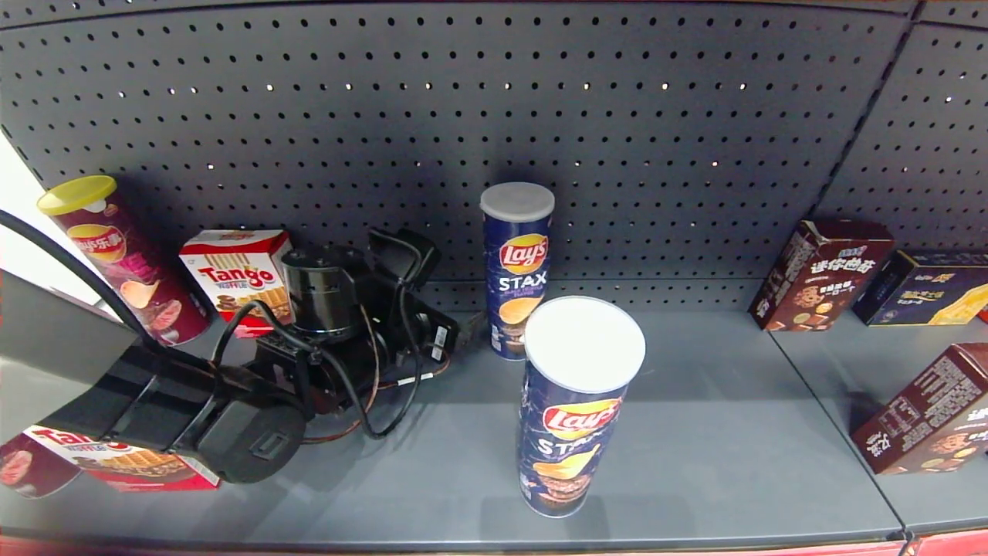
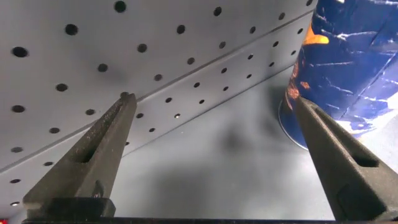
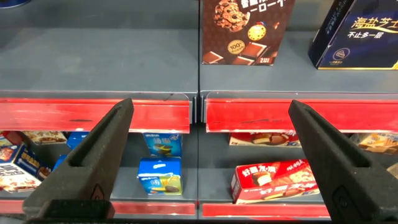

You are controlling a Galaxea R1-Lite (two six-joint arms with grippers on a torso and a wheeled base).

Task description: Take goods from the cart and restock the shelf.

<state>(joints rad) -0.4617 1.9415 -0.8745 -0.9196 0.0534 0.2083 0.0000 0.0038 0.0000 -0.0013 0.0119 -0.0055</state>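
Jaws spread, left gripper (image 2: 212,99) sits beside rear blue can (image 2: 351,59).

At rear: perforated grey back panel (image 1: 617,116). At right: brown biscuit box (image 1: 822,274), just beside dark blue box (image 1: 926,289). Lower front: red price rails (image 3: 155,115).

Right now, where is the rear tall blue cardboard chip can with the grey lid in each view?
Head view: rear blue chip can, centre, by the grey perforated back panel.
Left wrist view: its base, beside that panel, the shared landmark.
Right wrist view: brown cookie box and red shelf edges instead.
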